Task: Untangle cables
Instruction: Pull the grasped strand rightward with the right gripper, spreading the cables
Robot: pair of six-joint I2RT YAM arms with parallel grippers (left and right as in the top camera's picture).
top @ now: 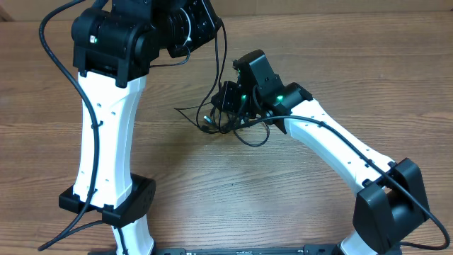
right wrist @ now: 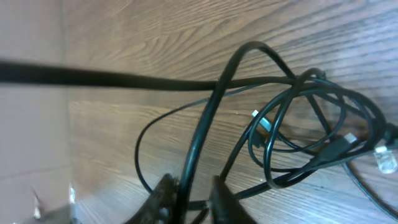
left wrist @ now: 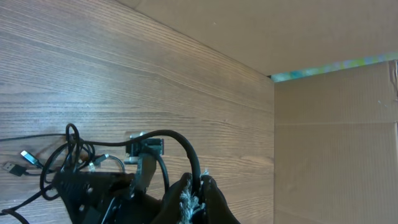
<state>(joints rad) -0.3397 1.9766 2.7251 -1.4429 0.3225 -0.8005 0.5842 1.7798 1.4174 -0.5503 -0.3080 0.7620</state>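
Table: one brown wood-grain tabletop (top: 354, 57).
Arms: two.
Left gripper (left wrist: 194, 186): jaws nearly closed around one black cord.
Right gripper (right wrist: 189, 193): narrow gap around another cord.
Cables: tangled thin black cords (top: 226, 120) at mid-table; silver plug tips show most clearly in the wrist views.

Tangled cables (left wrist: 74, 155) on wooden table (left wrist: 124, 68), beside cardboard wall (left wrist: 336, 137).

Even, bright, warm light across the table (top: 396, 78); shadows beside the arms soft and faint, no hard glare. Overhead view sharp. Left wrist view sharp on the wood grain. Right wrist view soft: the cables (right wrist: 298, 130) near the lens are blurred, most at the left edge, and the table's left edge washes pale.
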